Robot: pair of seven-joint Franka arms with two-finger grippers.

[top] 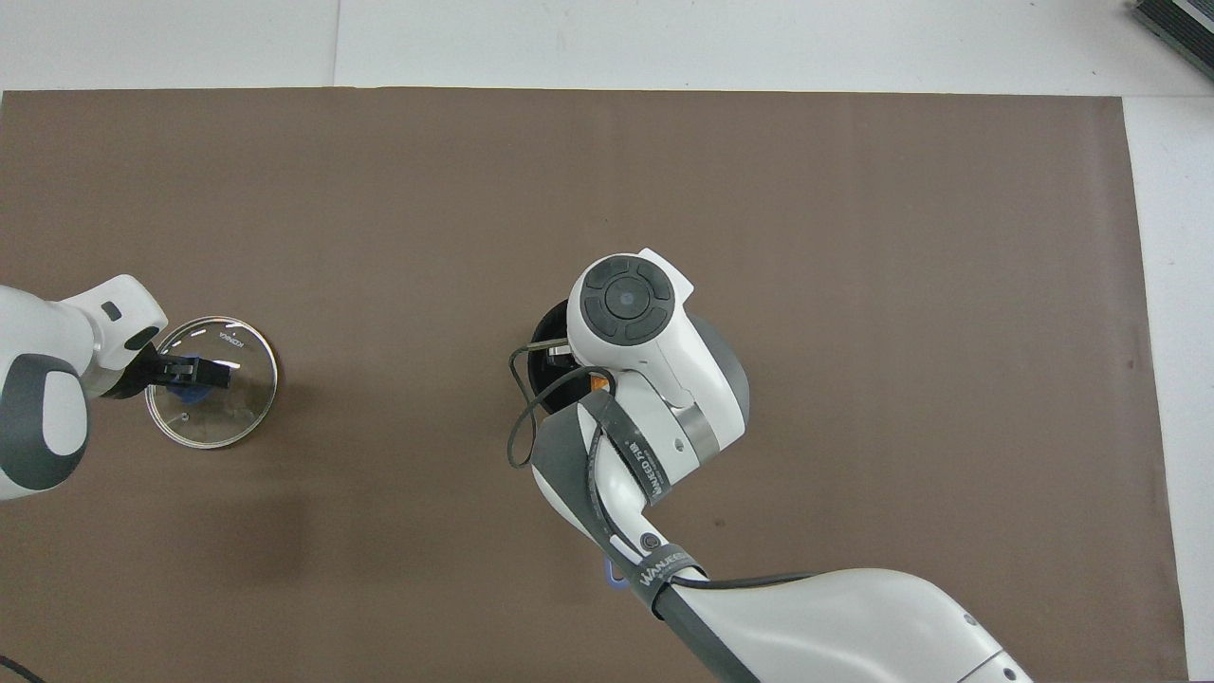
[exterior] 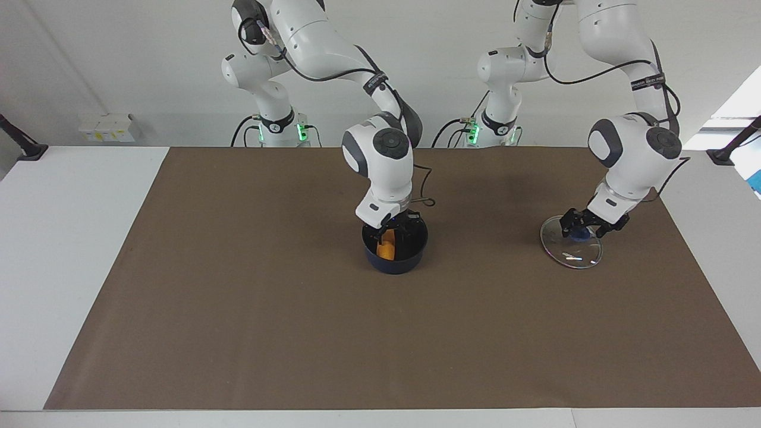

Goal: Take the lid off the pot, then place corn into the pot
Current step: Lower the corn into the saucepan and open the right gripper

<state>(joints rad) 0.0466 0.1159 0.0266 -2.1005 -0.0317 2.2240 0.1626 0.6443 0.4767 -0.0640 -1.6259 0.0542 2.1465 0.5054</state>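
From my station the facing view gives me the most. The right gripper [exterior: 392, 229] hangs down into the pot [exterior: 395, 248], and I see its fingers spread apart with the corn [exterior: 387, 245] directly under them, standing on end inside the black interior. Whether the fingertips are touching the cob or already clear of it I cannot tell. The overhead view hides nearly all of this: the right arm's wrist covers the pot [top: 545, 341], leaving only a dark arc of rim and a small orange sliver of the corn [top: 597, 383] beside the wrist, and I cannot see that gripper's fingers there at all.

The left gripper [exterior: 591, 224] is low over the lid [exterior: 571, 250], which lies flat on the brown mat [exterior: 238, 309] toward the left arm's end of the table, well apart from the pot. In the facing view its fingers stand spread to either side of the blue knob [exterior: 579, 236], not clamped on it. The overhead view adds what the facing one does not: the left gripper [top: 194, 372] sits over the middle of the lid [top: 211, 396], the knob shows blue just beneath it, and white lettering runs along the glass just ahead of the fingertips.
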